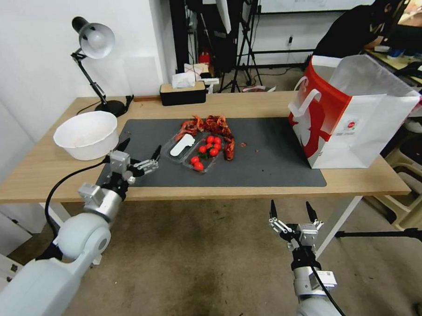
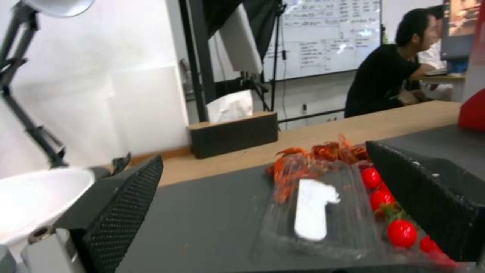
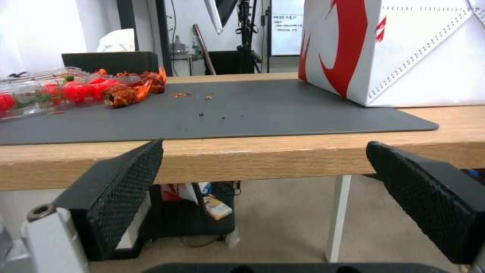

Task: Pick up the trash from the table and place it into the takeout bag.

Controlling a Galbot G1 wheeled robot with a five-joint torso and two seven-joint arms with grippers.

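Observation:
On the dark grey mat (image 1: 267,155) of the table (image 1: 43,170) lies the trash: a clear plastic clamshell (image 1: 194,151) holding red cherry tomatoes (image 1: 209,148) and a white label, with a heap of red crayfish shells (image 1: 209,125) behind it. My left gripper (image 1: 141,147) hovers open over the mat's left edge, its fingers pointing at the clamshell (image 2: 323,212) a short way ahead. The red and white takeout bag (image 1: 354,119) stands open at the table's right end. My right gripper (image 1: 290,205) hangs open level with the tabletop, just in front of the table's front edge, facing the bag (image 3: 404,49).
A white bowl (image 1: 86,134) sits at the table's left, just beside my left arm. A desk lamp (image 1: 94,42) and a black tissue box (image 1: 182,93) stand along the back edge. Small crumbs (image 3: 202,102) dot the mat between shells and bag.

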